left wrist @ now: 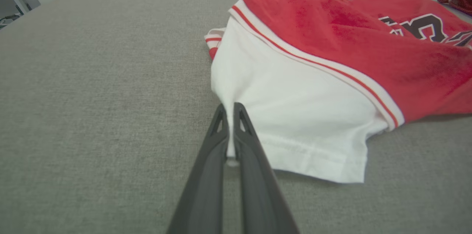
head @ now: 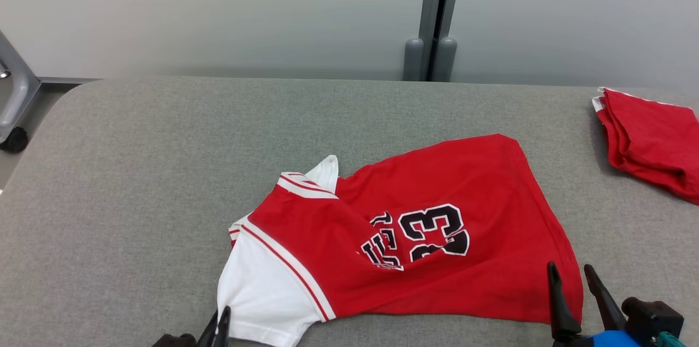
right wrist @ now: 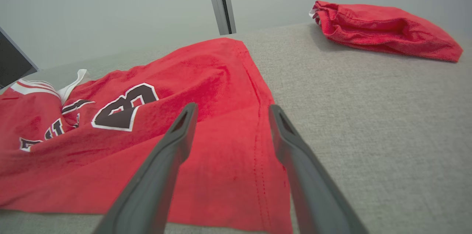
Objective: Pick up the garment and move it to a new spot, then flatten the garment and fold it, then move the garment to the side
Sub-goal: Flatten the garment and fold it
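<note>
The red jersey with the number 23 lies rumpled on the grey table, toward the near edge, its white sleeve at the near left. The left claw is pinched tight on the sleeve's left edge, with white cloth showing between its fingers. The right claw stands wide over the jersey's near right corner, holding nothing. A folded red cloth lies at the far right, well apart.
</note>
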Available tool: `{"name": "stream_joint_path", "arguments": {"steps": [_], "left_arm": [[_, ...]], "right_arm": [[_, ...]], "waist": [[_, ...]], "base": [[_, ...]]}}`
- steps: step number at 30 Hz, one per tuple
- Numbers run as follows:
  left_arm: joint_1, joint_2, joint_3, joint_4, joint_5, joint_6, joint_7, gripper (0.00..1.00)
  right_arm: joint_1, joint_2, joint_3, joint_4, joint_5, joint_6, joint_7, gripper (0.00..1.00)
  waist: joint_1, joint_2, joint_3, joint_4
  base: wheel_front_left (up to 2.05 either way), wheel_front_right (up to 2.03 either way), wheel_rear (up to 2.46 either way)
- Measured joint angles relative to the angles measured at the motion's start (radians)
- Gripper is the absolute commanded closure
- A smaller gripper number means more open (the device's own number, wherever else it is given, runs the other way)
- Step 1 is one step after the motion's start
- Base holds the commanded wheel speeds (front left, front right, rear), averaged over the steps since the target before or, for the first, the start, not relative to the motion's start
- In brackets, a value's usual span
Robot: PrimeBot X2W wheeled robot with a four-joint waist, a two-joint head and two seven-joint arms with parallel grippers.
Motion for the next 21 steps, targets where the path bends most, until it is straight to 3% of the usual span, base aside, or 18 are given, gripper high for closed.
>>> {"name": "stream_joint_path", "arguments": {"steps": [1,2,3,4,9,12,21], "left_arm": [[0.015,0.000,0.002,-0.013,-0.010,0.001,0.007,0.91],[0.029,0.000,0.001,-0.023,-0.014,0.001,0.020,0.48],[0.042,0.001,0.000,-0.032,-0.014,0.006,0.024,0.48],[0.050,-0.001,0.002,-0.045,-0.016,0.009,0.019,0.00],[0.056,-0.016,0.037,-0.116,-0.016,0.025,-0.025,0.00],[0.058,-0.043,0.106,-0.200,-0.012,0.033,-0.029,0.00],[0.088,-0.093,0.268,-0.359,0.139,0.033,-0.029,0.00]], "right_arm": [[0.000,0.000,-0.001,0.000,0.001,0.000,0.000,0.00],[0.000,0.000,0.000,0.001,0.001,0.000,0.000,0.00],[0.000,0.000,0.003,0.002,0.002,0.000,0.000,0.00],[0.000,0.000,0.004,0.004,0.002,0.000,0.000,0.00],[0.000,0.000,0.009,0.004,0.002,0.000,0.000,0.00],[0.000,0.000,0.005,-0.003,-0.002,0.000,0.000,0.00],[0.020,0.000,0.004,-0.038,-0.007,0.000,0.000,0.00]], "waist": [[-0.0001,0.0000,0.001,0.005],[-0.0001,0.0000,0.002,0.009],[-0.0001,0.0000,0.003,0.011],[0.0000,0.0000,0.003,0.013],[-0.0001,0.0000,-0.011,0.009],[0.0000,-0.0001,-0.027,0.002],[-0.0001,0.0000,-0.064,-0.032]], "base": [[0.00,0.00,0.00],[0.00,0.00,0.00],[0.00,0.00,0.00],[0.00,0.00,0.00],[0.00,0.00,0.00],[0.00,0.00,0.00],[0.00,0.00,0.00]]}}
